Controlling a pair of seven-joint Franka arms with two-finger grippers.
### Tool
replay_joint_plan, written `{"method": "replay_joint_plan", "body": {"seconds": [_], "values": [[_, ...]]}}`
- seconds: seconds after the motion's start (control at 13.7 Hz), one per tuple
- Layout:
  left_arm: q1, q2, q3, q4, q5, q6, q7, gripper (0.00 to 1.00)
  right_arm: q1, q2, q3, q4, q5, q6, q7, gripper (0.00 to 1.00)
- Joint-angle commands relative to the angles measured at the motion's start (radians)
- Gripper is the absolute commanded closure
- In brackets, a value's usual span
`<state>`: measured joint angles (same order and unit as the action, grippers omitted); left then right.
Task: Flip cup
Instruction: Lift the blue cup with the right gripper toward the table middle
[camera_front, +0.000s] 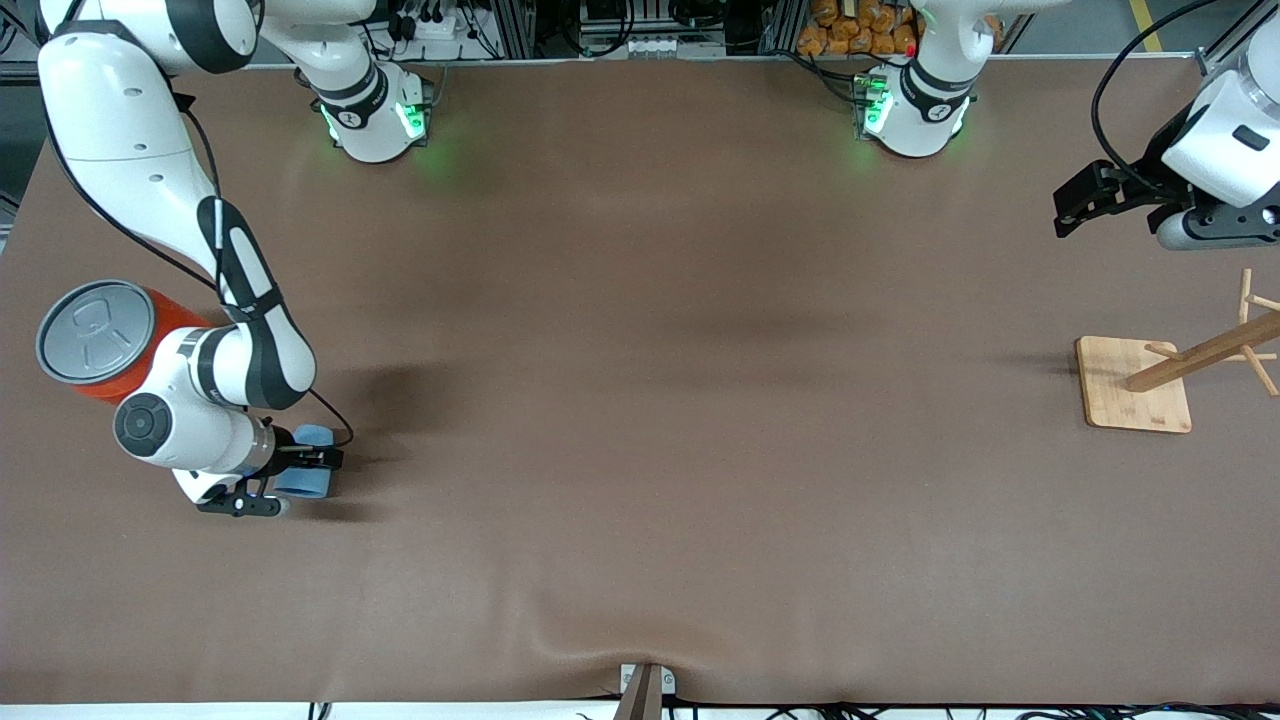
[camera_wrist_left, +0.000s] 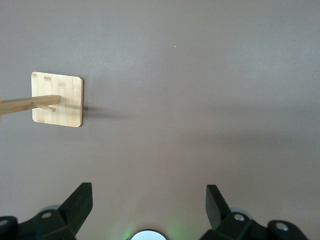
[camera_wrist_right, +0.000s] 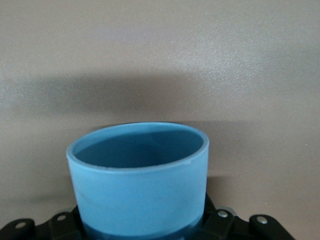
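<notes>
The light-blue cup (camera_front: 306, 482) lies on its side between the fingers of my right gripper (camera_front: 290, 480), low over the table at the right arm's end, nearer to the front camera than the orange can. In the right wrist view the cup (camera_wrist_right: 140, 190) fills the lower middle with its open mouth pointing away from the wrist, and the fingers show on both sides of it. My left gripper (camera_front: 1075, 205) hangs open and empty over the left arm's end of the table and waits. Its two fingers stand wide apart in the left wrist view (camera_wrist_left: 149, 192).
A large orange can with a grey lid (camera_front: 95, 335) stands beside the right arm's wrist. A wooden peg rack on a bamboo base (camera_front: 1135, 395) stands at the left arm's end, also showing in the left wrist view (camera_wrist_left: 57, 100). A brown cloth (camera_front: 640, 400) covers the table.
</notes>
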<state>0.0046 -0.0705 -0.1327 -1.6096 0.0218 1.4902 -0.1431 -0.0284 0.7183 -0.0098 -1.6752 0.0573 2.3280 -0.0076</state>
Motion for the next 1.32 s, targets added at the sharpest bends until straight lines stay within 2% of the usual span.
{"method": "replay_joint_plan", "body": {"seconds": [0.0, 0.22, 0.58, 1.24], "values": [[0.003, 0.005, -0.005, 0.008, 0.001, -0.004, 0.014, 0.0, -0.015, -0.003, 0.013, -0.029, 0.013, 0.027, -0.02, 0.32], [0.005, 0.006, -0.005, 0.007, 0.001, -0.002, 0.014, 0.0, -0.013, -0.007, 0.013, -0.029, 0.013, 0.025, -0.02, 0.32], [0.003, 0.005, -0.005, 0.007, 0.001, -0.001, 0.014, 0.0, -0.008, -0.03, 0.013, -0.028, 0.013, -0.05, -0.083, 0.47], [0.012, 0.005, -0.005, 0.005, 0.001, -0.001, 0.014, 0.0, -0.005, -0.056, 0.016, -0.026, 0.013, -0.064, -0.442, 0.65]]}}
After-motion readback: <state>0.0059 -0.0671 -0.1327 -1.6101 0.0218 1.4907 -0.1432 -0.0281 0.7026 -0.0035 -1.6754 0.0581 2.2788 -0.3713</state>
